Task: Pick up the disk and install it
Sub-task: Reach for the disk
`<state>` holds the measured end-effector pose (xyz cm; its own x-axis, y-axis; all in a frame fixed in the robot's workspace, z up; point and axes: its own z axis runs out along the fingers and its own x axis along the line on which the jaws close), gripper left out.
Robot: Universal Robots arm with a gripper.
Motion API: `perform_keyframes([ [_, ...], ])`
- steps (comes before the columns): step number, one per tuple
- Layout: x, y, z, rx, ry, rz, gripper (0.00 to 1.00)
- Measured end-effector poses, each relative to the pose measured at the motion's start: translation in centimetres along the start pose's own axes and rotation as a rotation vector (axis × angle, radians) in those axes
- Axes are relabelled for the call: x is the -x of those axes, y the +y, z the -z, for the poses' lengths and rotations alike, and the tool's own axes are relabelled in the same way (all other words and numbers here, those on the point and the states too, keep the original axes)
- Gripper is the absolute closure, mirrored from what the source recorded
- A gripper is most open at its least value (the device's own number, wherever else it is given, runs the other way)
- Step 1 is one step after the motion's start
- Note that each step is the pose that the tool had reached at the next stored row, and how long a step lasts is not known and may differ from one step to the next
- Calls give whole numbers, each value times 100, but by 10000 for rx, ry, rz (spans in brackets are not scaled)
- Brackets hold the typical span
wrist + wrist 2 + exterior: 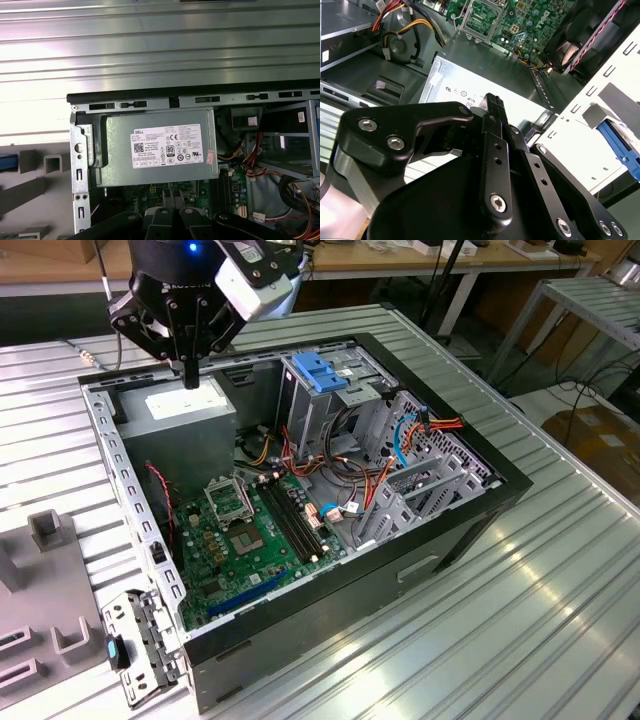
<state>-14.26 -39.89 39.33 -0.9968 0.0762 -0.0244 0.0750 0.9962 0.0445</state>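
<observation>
1. Second wrist view: nearest the lens is the black linkage of the gripper (492, 102). Its fingers are pressed together with nothing between them. The tip points down at the grey power supply (465, 82); contact cannot be judged. The green motherboard (520, 20) lies beyond.
2. Same view: past the perforated wall of the computer case (580, 125), outside the case, a blue plastic rail of the disk (620, 147) shows beside a grey block, cut off by the frame edge.
3. First wrist view: the closed fingertips (172, 197) sit over the power supply's edge next to the motherboard. The white-stickered power supply (155, 150) fills a case corner. A blue edge of the disk (6, 162) lies outside the case wall, by the blocks of the grey fixture (30, 161).
4. Exterior view: the gripper (190, 375) hangs over the power supply (185, 412) at the far corner of the open case (400, 570), well apart from the blue-topped drive cage (320, 375). The case rests on a ribbed metal table (520, 630); the grey fixture (50, 530) is at the exterior view's left.
</observation>
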Motion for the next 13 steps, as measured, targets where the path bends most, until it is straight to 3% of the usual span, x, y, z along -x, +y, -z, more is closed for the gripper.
perform_keyframes([
  [13,-41,-3,1,0,0,0,89],
])
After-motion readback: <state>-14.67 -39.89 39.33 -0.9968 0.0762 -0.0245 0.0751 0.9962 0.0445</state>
